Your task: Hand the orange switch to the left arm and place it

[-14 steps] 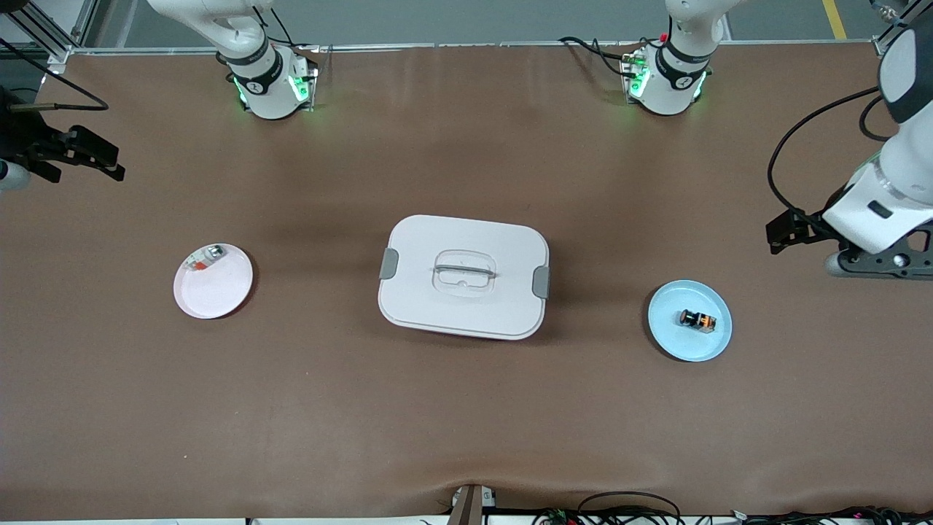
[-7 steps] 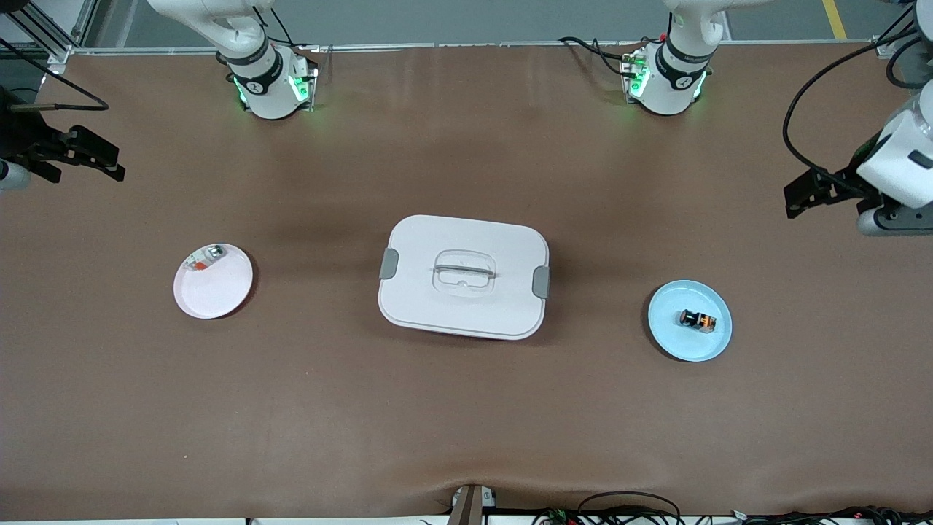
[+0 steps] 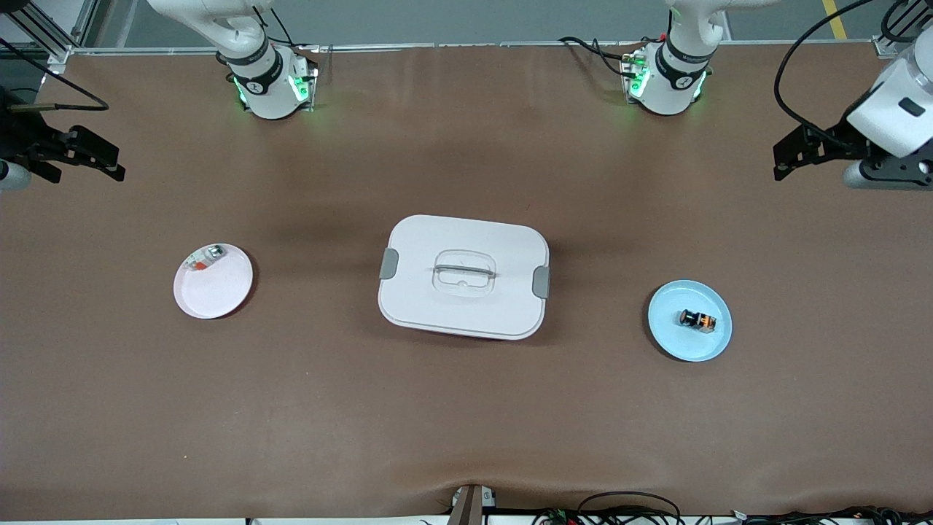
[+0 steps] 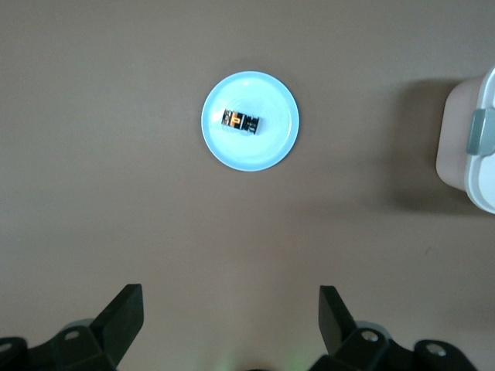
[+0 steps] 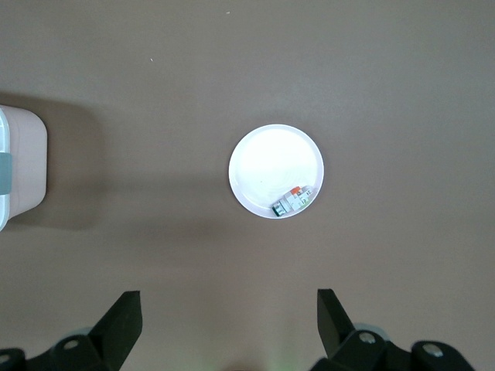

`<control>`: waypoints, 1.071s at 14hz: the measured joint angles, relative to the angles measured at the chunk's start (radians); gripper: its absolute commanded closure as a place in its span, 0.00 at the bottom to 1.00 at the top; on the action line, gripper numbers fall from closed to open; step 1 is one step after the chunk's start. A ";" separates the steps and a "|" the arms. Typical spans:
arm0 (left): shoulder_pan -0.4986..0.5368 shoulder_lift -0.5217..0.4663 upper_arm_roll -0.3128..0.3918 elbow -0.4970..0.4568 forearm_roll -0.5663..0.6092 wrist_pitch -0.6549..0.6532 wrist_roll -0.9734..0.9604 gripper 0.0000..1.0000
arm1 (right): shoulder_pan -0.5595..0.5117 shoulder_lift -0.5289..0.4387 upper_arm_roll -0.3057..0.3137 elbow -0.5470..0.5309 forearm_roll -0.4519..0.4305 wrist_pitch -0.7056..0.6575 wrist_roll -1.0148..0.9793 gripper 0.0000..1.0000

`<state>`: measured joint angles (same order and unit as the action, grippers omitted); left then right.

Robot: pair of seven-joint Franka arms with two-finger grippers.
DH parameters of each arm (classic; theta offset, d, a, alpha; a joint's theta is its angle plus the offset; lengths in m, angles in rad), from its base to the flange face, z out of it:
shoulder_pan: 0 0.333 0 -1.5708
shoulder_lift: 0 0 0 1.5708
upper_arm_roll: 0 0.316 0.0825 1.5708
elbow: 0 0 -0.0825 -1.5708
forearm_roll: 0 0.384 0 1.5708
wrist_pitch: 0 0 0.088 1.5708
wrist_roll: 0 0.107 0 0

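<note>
Box: white, lidded, grey latch at each short end, recessed top handle; stands mid-worktop and serves as the landmark.

Blue plate: toward the left arm's end from the box, well apart from it, slightly nearer the front camera. Contents: the orange switch, lying on its side near the plate's middle.

Pink plate: toward the right arm's end from the box, well apart from it. Contents: one small silver-and-clear part with a red-orange bit, against the rim farthest from the front camera.

Left hand: fingers spread apart, empty, up in the air over bare worktop at the left arm's end, away from the box.

Right hand: fingers spread apart, empty, over the worktop's edge at the right arm's end.

Open room: bare brown surface all round the box, with a wide strip between it and the worktop's edge nearest the front camera.
</note>
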<state>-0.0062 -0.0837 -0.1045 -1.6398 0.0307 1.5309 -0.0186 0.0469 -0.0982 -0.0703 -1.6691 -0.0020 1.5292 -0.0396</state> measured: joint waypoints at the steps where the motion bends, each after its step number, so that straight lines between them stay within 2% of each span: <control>1: -0.021 -0.020 0.018 -0.021 0.000 0.003 0.000 0.00 | 0.000 0.000 0.000 0.000 0.000 0.000 0.000 0.00; 6: -0.035 -0.047 0.033 -0.048 0.000 0.010 0.002 0.00 | 0.000 0.000 0.000 0.000 0.000 0.000 0.000 0.00; 15: -0.040 -0.045 0.033 -0.018 -0.001 0.002 0.002 0.00 | 0.000 0.000 0.000 0.003 0.000 0.000 0.000 0.00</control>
<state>-0.0458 -0.1291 -0.0713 -1.6573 0.0293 1.5330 -0.0170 0.0469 -0.0982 -0.0699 -1.6659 -0.0020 1.5292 -0.0396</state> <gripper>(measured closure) 0.000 0.000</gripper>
